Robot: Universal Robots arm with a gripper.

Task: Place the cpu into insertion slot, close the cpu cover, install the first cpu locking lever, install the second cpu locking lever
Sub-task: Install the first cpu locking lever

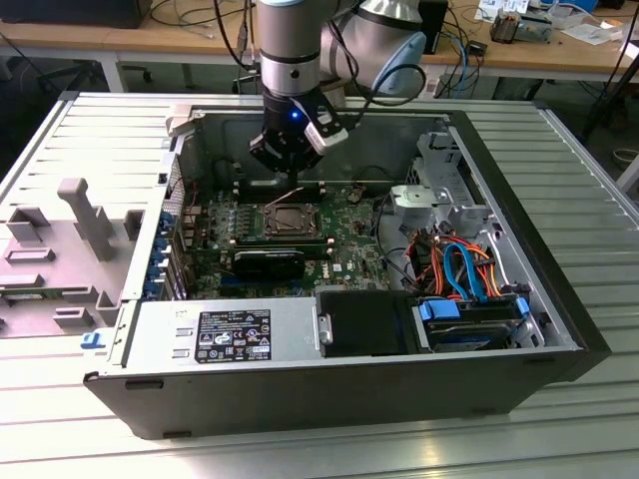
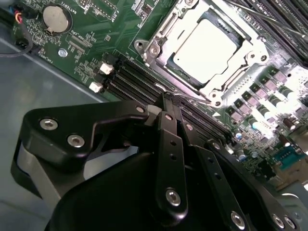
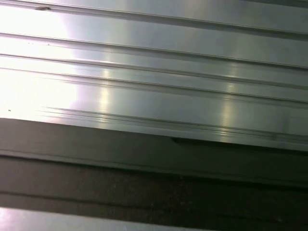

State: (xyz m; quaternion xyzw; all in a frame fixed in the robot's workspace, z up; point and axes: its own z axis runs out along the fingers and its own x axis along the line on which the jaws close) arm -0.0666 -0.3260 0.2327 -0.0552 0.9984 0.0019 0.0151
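The cpu (image 2: pixel 207 45) lies flat in the insertion slot (image 1: pixel 270 222) on the green board inside the open computer case. The cpu cover (image 2: pixel 250 45), a metal frame, lies down around the chip, whose silver top shows through the window. My gripper (image 2: pixel 166 96) hangs just behind the socket (image 1: pixel 293 190), its black fingers (image 2: pixel 168 139) shut together. The tips sit at the end of a thin wire locking lever (image 2: pixel 197 98) that runs along the socket's back edge. I cannot tell whether the tips touch the lever.
Black memory slots (image 2: pixel 130 79) flank the socket, and a coin battery (image 2: pixel 57 18) sits further off. A black block (image 1: pixel 270 264), the power supply (image 1: pixel 230 334) and a cabled drive bay (image 1: pixel 469 319) fill the case's front. A grey fixture plate (image 1: pixel 60 249) lies at the exterior view's left.
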